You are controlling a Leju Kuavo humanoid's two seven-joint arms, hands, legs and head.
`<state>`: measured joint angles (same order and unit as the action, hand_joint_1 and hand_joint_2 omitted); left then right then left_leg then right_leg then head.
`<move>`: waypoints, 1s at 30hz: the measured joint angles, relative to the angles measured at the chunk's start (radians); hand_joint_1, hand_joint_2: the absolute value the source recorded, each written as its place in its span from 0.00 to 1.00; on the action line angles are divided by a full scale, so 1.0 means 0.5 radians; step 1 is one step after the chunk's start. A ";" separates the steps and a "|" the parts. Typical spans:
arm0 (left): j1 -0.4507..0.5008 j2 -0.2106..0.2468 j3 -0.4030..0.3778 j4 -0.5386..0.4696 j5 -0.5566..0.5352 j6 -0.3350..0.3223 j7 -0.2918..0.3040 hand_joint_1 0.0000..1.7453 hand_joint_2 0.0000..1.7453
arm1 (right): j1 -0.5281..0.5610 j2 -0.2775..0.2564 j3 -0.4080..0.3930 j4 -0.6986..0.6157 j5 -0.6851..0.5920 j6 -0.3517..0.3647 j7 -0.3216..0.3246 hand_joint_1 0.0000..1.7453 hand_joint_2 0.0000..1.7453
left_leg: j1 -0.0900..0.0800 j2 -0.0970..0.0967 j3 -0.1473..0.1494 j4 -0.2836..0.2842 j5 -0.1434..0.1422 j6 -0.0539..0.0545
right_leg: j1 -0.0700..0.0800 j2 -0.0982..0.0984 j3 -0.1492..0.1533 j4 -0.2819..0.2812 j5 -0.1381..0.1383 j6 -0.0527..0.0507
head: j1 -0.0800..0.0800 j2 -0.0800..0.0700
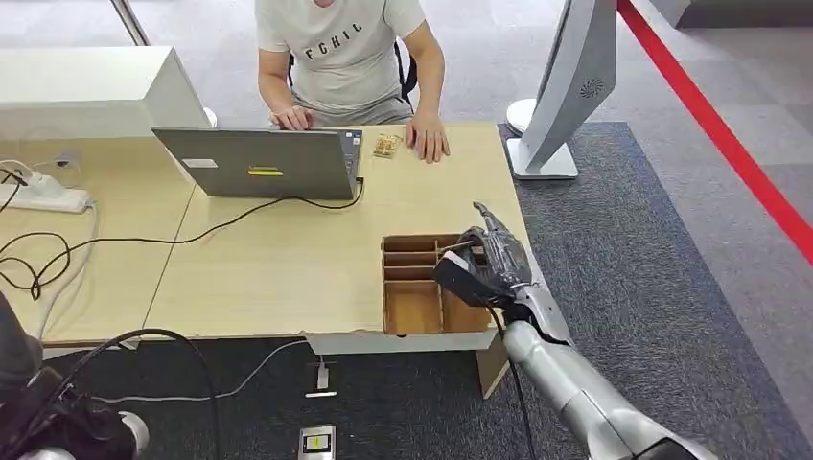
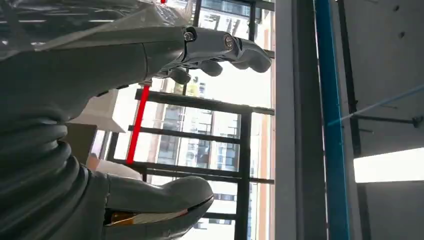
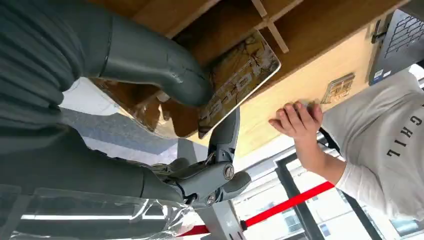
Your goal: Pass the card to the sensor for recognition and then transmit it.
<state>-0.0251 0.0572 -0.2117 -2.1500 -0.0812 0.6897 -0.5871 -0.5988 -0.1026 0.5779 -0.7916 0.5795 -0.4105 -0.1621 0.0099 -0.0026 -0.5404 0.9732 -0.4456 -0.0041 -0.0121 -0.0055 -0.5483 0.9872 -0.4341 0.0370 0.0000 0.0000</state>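
Note:
My right hand (image 1: 489,261) hovers over the right side of a brown cardboard divider box (image 1: 412,307) at the table's front right. In the right wrist view the right hand (image 3: 75,100) pinches a glossy patterned card (image 3: 240,80) between thumb and a finger, just above the box's compartments (image 3: 240,20). A small tan device (image 1: 386,145) lies at the far edge of the table, next to the seated person's hand (image 1: 429,139); it is the same device (image 3: 341,87) beside that hand (image 3: 296,120). My left hand (image 2: 100,65) is raised, fingers and thumb apart, holding nothing.
A grey laptop (image 1: 259,165) stands open in front of the person, its cable trailing across the wooden table (image 1: 288,259). A white power strip (image 1: 43,196) lies far left. A white stand (image 1: 556,96) rises from the carpet beyond the table's right end.

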 joint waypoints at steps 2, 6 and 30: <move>0.000 0.000 0.000 0.001 0.007 0.000 0.000 0.00 1.00 | -0.006 0.004 0.001 0.010 0.000 -0.001 0.000 1.00 1.00 | 0.000 0.000 0.000 0.000 0.000 0.000 | 0.000 0.000 0.000 0.000 0.000 0.000 | 0.001 0.000; 0.000 0.000 0.000 0.001 0.011 0.000 -0.001 0.00 1.00 | -0.013 0.008 0.005 0.023 -0.010 -0.002 0.000 1.00 1.00 | 0.000 0.000 0.000 0.000 0.000 0.000 | 0.000 0.000 0.000 0.000 0.000 0.000 | 0.000 0.000; 0.001 0.000 0.000 0.002 0.012 0.000 0.023 0.00 1.00 | -0.047 0.013 0.011 0.007 -0.061 -0.135 0.019 1.00 1.00 | 0.000 0.000 0.000 0.000 0.000 0.000 | 0.000 0.000 0.000 0.000 0.000 0.000 | 0.001 0.000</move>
<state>-0.0245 0.0572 -0.2117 -2.1489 -0.0752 0.6897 -0.5756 -0.6222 -0.0961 0.5833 -0.7882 0.5489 -0.4780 -0.1526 0.0098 -0.0025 -0.5405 0.9732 -0.4456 -0.0041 -0.0121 -0.0055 -0.5484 0.9872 -0.4341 0.0371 0.0004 0.0000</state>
